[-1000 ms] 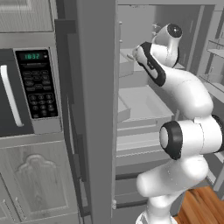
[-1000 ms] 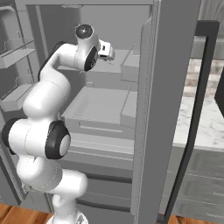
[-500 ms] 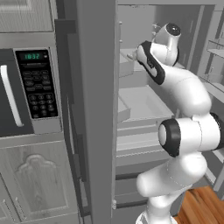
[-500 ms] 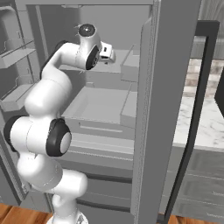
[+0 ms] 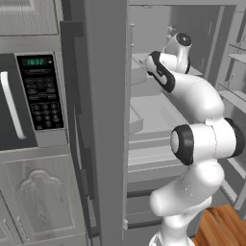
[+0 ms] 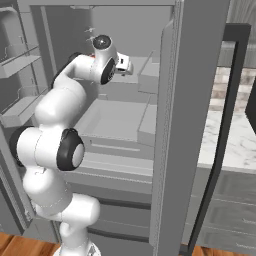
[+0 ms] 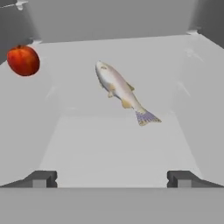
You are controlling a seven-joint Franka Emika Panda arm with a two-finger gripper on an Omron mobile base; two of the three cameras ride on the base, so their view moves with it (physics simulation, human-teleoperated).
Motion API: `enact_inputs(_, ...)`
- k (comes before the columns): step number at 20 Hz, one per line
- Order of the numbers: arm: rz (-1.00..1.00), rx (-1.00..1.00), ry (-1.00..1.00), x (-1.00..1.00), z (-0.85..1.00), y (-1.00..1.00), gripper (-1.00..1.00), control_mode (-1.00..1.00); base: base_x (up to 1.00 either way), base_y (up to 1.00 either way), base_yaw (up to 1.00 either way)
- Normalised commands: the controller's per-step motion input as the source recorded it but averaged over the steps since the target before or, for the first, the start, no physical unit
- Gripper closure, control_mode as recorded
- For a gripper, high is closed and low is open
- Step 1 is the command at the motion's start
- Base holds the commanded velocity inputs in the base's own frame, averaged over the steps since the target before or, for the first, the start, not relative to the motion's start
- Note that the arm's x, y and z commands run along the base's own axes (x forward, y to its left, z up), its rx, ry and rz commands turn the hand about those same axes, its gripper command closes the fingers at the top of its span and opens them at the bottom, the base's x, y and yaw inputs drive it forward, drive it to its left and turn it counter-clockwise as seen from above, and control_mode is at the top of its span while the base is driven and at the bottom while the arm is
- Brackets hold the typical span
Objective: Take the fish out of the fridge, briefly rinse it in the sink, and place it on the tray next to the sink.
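The fish [image 7: 120,91] is slim and pale grey-white, lying aslant on a pale shelf inside the fridge [image 6: 117,117], head toward the back and tail toward me. My gripper [image 7: 112,178] is open, its two dark fingertips [image 7: 41,178] spread wide at the near edge of the shelf, short of the fish and not touching it. From the right base view the gripper [image 6: 125,64] reaches in at the upper shelf level. The arm's elbow stands in front of the fridge [image 5: 153,113] interior. The sink and the tray are out of view.
A red apple [image 7: 23,60] sits at the shelf's back left, apart from the fish. A microwave [image 5: 33,96] is left of the fridge wall. A marble counter [image 6: 235,135] lies to the right, past the dark open door edge [image 6: 227,125]. Door shelves [image 6: 22,62] hang at the left.
The hand has crept slightly deeper into the fridge at the upper shelf. The fish and the apple have not moved.
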Motion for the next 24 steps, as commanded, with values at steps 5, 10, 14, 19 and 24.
enact_inputs(5, 0.0, 0.0, 0.07, 0.65, 0.0, -0.01, -1.0, -1.0, 0.0, 0.0, 0.0)
enact_inputs(10, 0.0, 0.0, 0.04, 0.53, 0.0, -0.1, -1.0, -1.0, 0.0, 0.0, 0.0)
enact_inputs(14, 0.0, 0.0, 0.0, 0.49, 0.0, -0.24, -1.0, -1.0, 0.0, 0.0, 0.0)
enact_inputs(19, 0.01, 0.0, 0.0, 0.17, -0.07, -0.25, -1.0, -1.0, 0.0, 0.0, 0.0)
enact_inputs(24, 0.06, 0.0, 0.0, 0.0, -0.58, -0.1, -1.0, -1.0, 0.0, 0.0, 0.0)
